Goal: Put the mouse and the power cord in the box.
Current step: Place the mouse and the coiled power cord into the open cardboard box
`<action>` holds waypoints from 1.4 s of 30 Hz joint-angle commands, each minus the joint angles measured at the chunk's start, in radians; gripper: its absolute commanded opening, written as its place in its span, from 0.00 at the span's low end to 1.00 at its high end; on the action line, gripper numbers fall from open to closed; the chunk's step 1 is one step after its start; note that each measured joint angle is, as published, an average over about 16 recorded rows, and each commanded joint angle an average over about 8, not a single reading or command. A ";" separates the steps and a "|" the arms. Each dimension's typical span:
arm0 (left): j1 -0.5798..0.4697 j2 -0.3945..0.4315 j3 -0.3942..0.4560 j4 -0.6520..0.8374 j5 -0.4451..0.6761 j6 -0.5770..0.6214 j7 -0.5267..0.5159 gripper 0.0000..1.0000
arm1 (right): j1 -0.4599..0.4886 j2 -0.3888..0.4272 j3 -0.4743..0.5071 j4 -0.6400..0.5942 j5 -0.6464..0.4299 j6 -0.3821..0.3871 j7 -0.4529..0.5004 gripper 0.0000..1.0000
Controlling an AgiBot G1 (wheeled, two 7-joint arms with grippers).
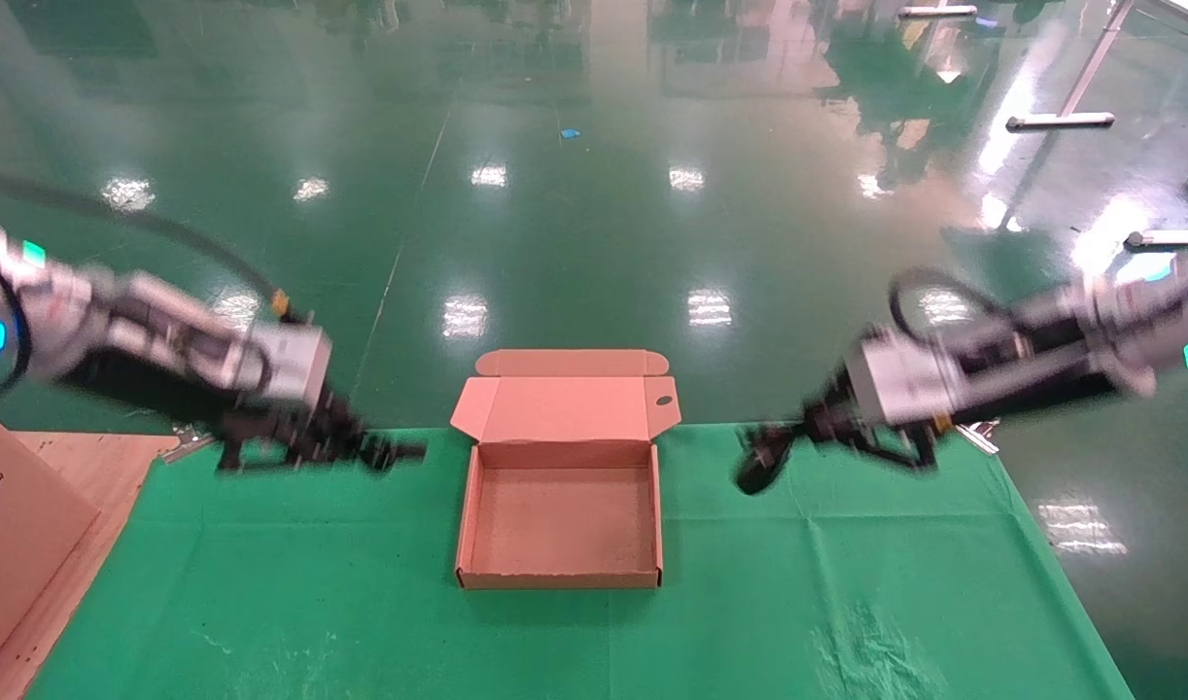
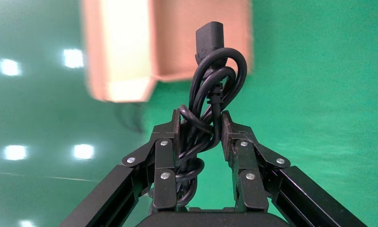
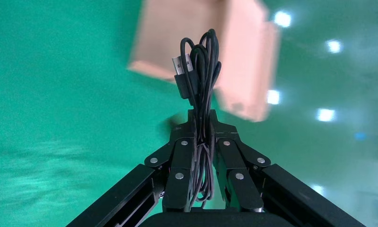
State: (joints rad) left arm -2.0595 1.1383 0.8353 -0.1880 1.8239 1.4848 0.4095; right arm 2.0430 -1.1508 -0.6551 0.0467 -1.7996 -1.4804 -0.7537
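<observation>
While both arms hang above the green cloth (image 1: 575,632) that covers the table, each one has its fingers clamped on a bundle of black cable. In the left wrist view, the left gripper (image 2: 199,130) pinches the power cord (image 2: 214,90), a thick, knotted loop whose blocky black plug sticks out beyond the fingertips. In the right wrist view, the right gripper (image 3: 202,124) squeezes a thinner cable bundle (image 3: 202,75), folded in long straight strands with a flat USB-style plug at its outer end; whether a mouse hangs from it cannot be told. Between the two grippers and a little nearer the robot lies the box (image 1: 560,580), brown cardboard, shallow and open, its lid tipped back with an oval hole in one side flap. Beside the cloth on the left gripper's outer side shows bare wood (image 1: 88,467) and another cardboard piece (image 1: 16,544). Beyond the table spreads a glossy green floor (image 1: 594,194) mirroring ceiling lights.
</observation>
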 commanded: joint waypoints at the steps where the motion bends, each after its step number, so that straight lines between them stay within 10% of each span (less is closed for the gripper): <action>1: -0.038 0.016 -0.001 -0.012 0.001 -0.001 -0.007 0.00 | 0.029 -0.020 0.003 0.004 0.004 0.004 0.019 0.00; 22: -0.095 0.117 -0.005 0.037 -0.006 -0.034 0.117 0.00 | 0.090 -0.111 0.003 -0.023 0.006 -0.024 0.061 0.00; 42: 0.338 0.226 -0.013 -0.212 -0.070 -0.731 0.122 0.00 | 0.043 -0.051 0.009 -0.054 0.015 -0.049 0.014 0.00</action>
State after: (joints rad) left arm -1.7399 1.3622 0.8371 -0.3850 1.7576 0.7880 0.5102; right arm 2.0868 -1.2032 -0.6463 -0.0058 -1.7856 -1.5279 -0.7395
